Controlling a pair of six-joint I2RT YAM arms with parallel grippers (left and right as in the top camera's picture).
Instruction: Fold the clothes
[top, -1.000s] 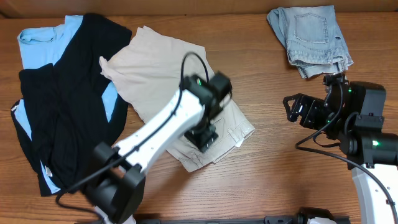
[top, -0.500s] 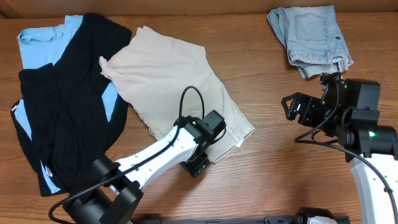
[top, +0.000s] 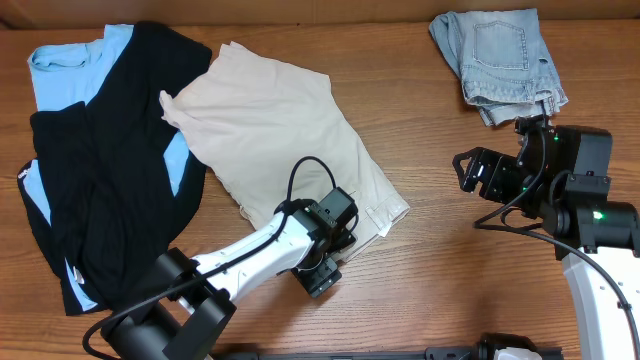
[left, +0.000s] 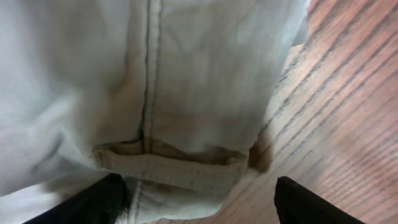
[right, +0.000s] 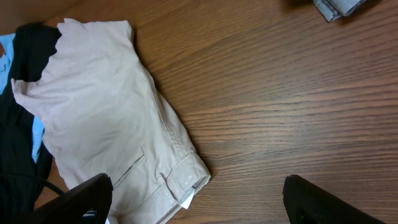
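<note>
left gripper (left: 196, 202) low at near centre, fingers spread wide to either side of the near hem of the khaki shorts (top: 280, 130), not pinching it. right gripper (right: 202, 202) at right, spread, nothing between, over the wooden table (top: 430, 270). khaki shorts flat at centre. black trousers (top: 120, 180) over light-blue shirt (top: 65, 70) at left. denim shorts (top: 500, 55) folded, far right.
</note>
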